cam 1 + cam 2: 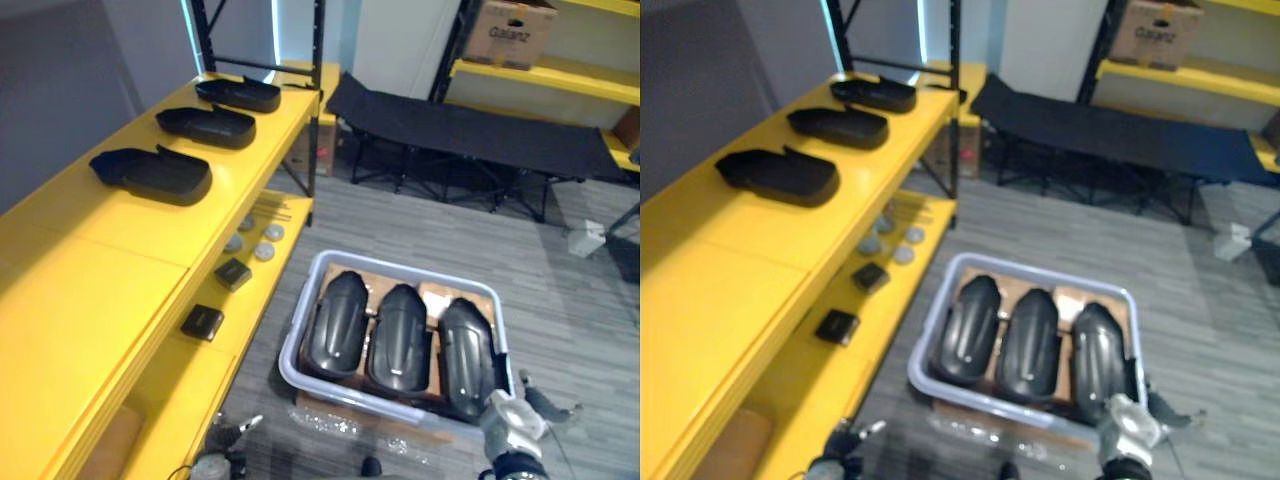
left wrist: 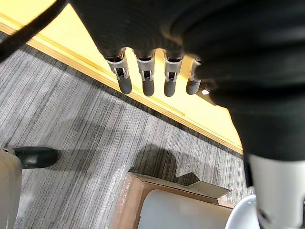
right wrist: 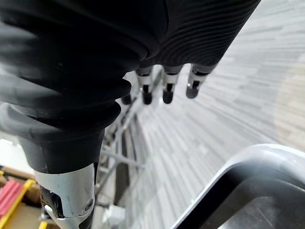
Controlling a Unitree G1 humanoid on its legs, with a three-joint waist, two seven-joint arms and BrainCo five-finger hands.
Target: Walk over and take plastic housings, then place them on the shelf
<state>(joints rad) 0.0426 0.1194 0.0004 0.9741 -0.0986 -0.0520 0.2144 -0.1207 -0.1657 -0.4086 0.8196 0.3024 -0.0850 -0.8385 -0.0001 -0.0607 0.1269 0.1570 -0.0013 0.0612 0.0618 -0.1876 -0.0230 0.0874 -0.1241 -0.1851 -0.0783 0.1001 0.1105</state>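
Three black plastic housings (image 1: pixel 400 338) lie side by side, domed side up, in a pale grey bin (image 1: pixel 299 325) on the floor. Three more housings (image 1: pixel 155 172) sit in a row on the top board of the yellow shelf (image 1: pixel 80 290) at the left. My right hand (image 1: pixel 513 418) hovers at the bin's near right corner, fingers (image 3: pixel 167 86) relaxed and holding nothing; the bin's rim (image 3: pixel 248 157) shows just below it. My left hand (image 1: pixel 228 432) hangs low by the shelf's foot, with fingers (image 2: pixel 147 76) straight and empty.
Two small black boxes (image 1: pixel 232 273) and several round discs (image 1: pixel 265 240) lie on the shelf's lower board. The bin rests on flattened cardboard (image 2: pixel 143 191). A black folding cot (image 1: pixel 470 130) stands behind, and a cardboard box (image 1: pixel 510 30) sits on the far yellow rack.
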